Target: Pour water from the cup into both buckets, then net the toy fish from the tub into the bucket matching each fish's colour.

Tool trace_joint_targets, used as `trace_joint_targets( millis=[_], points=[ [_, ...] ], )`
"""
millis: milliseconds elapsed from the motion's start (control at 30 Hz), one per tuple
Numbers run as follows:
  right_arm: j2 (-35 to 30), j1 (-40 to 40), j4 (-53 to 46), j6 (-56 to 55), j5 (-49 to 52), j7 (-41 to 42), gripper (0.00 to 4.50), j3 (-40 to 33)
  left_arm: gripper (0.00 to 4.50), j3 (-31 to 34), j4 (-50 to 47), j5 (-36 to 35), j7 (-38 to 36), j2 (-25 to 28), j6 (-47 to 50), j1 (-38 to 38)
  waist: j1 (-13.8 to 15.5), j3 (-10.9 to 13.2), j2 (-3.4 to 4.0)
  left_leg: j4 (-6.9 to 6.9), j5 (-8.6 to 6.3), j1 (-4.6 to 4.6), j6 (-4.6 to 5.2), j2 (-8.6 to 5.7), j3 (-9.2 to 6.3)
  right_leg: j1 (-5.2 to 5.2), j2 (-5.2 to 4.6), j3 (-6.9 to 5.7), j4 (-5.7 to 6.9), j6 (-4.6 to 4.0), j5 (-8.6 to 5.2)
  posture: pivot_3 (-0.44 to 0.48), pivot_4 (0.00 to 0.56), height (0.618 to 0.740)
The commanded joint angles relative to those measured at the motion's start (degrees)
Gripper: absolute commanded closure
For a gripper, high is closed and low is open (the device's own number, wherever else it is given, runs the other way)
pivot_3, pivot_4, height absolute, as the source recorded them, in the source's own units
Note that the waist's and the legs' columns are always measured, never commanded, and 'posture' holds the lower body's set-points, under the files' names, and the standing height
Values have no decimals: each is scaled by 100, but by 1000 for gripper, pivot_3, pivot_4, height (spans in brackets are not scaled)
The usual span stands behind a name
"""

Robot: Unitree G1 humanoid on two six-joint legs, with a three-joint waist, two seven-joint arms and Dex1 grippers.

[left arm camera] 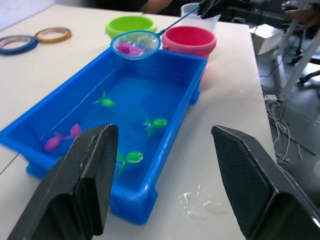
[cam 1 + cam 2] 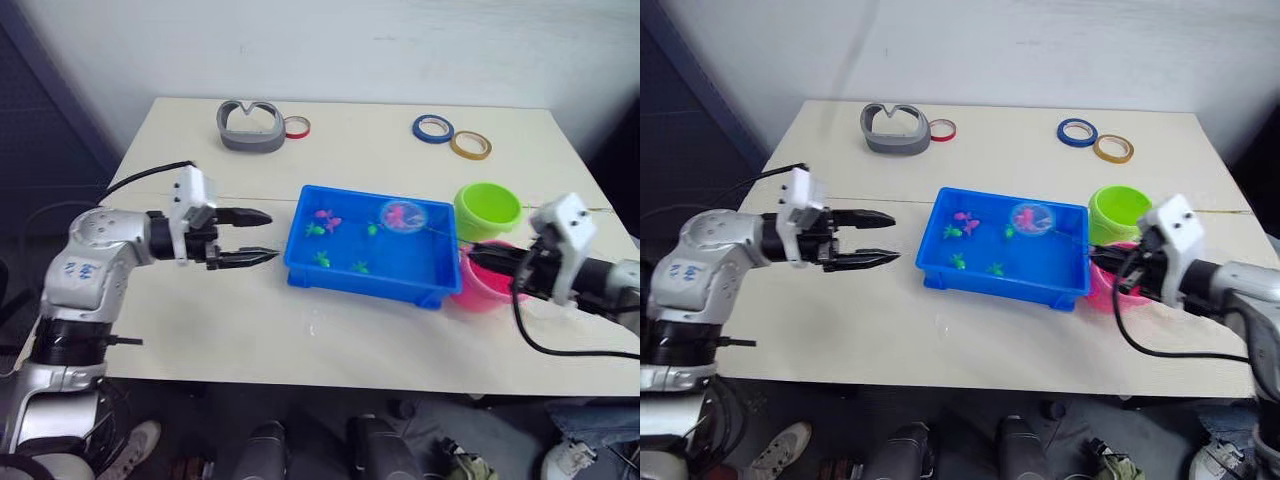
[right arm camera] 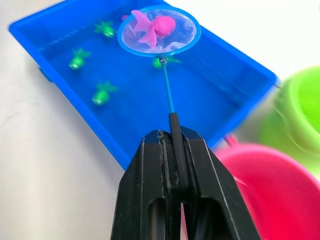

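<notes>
The blue tub holds water, several green fish and pink fish. My right gripper is shut on the thin handle of the net, at the tub's right end. The hoop hangs over the tub's far right corner with a pink fish lying in its mesh. The lime green bucket and the pink bucket stand just right of the tub, the pink one under my right gripper. A clear cup stands right of the pink bucket. My left gripper is open and empty, left of the tub.
A grey curved object and a red tape ring lie at the table's back left. Blue and tan tape rings lie at the back right. Water drops wet the table beside the tub's front wall.
</notes>
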Motion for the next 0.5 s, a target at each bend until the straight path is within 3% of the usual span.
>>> trace_joint_targets(
  millis=[33, 267, 500],
  points=[
    [-223, 524, -277, -29, 117, 82, 4500, -1110, 1212, -64, 199, 76, -195, -121, -214, -302, 7, 0, 0, 0, 1, -1, 2, -1, 0, 0, 0, 2, 1, 2, 1, 0, 150, 740],
    [-126, 2040, -574, -75, -37, 182, 4500, -2581, 1212, -220, 707, 250, -488, -327, -453, -598, 58, -1, 2, 5, 6, 8, 9, -1, 9, 4, 7, 12, 6, 7, 4, 0, 150, 740],
    [-86, 2747, -847, -654, -488, -117, 4500, -2412, 1212, -331, 1200, 438, -644, -613, -716, -957, 111, -1, 2, 12, 12, 12, 15, -8, 16, 15, 5, 21, -1, 7, 4, 0, 150, 740]
  ],
)
